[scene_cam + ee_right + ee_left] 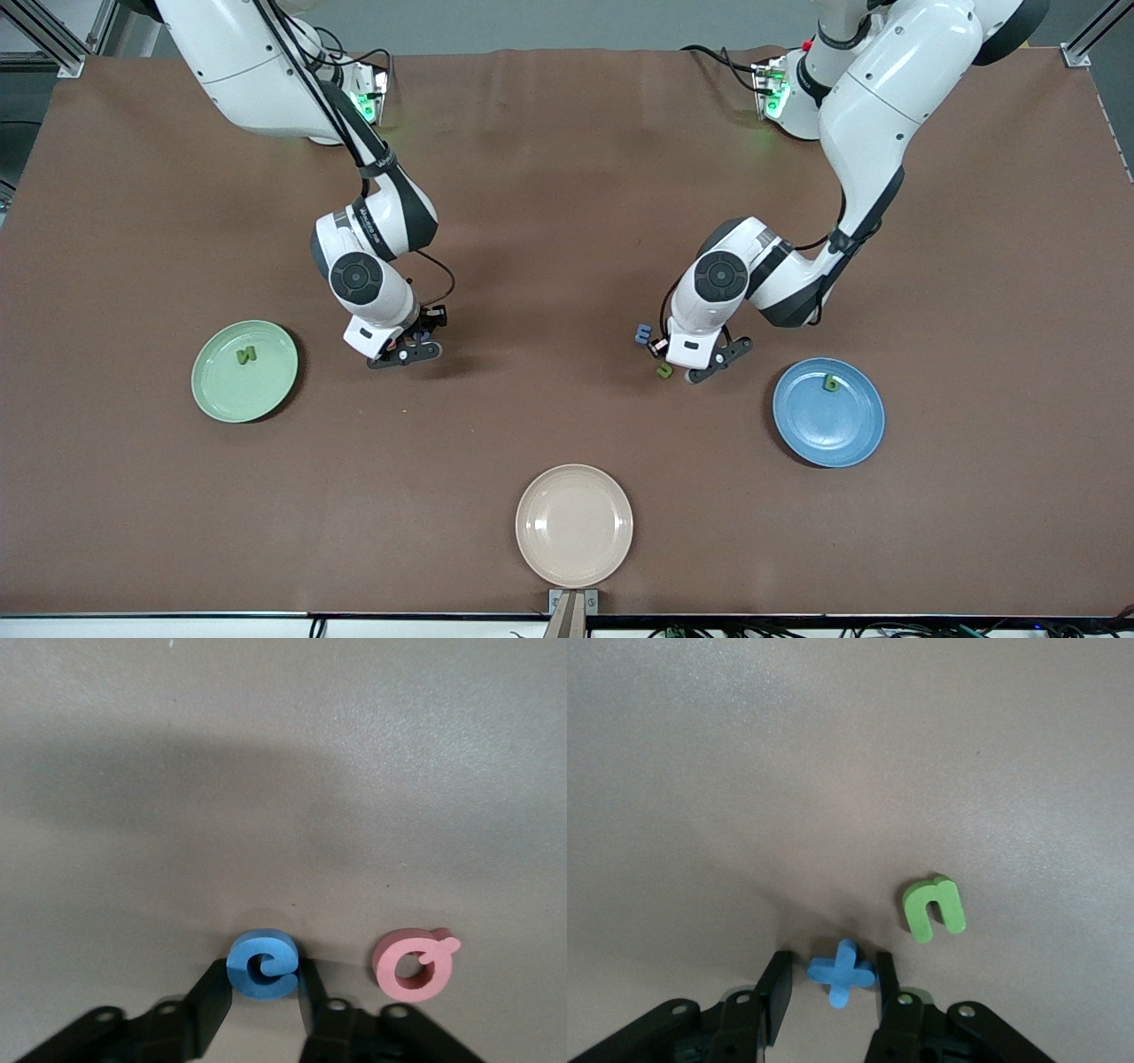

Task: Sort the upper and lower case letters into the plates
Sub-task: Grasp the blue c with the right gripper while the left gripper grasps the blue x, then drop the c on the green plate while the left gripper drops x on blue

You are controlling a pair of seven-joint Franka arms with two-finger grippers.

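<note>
In the right wrist view my right gripper (262, 979) is closing on a blue letter e (260, 964) that rests on the table, both pads against its sides. A pink ring-shaped letter with a short tail (415, 966) lies beside it. My left gripper (833, 973) is open around a blue letter x (842, 972). One pad touches it and a gap shows at the other. A green n (934, 909) lies close by. The pale green plate (217, 394) holds a green N (245, 355). The blue plate (819, 434) holds a green b (831, 382).
A beige plate (574, 525) sits near the table's front edge, midway between the arms. In the front view the right gripper (403, 353) is low beside the green plate, and the left gripper (695, 359) is low beside the blue plate, the green n (664, 371) next to it.
</note>
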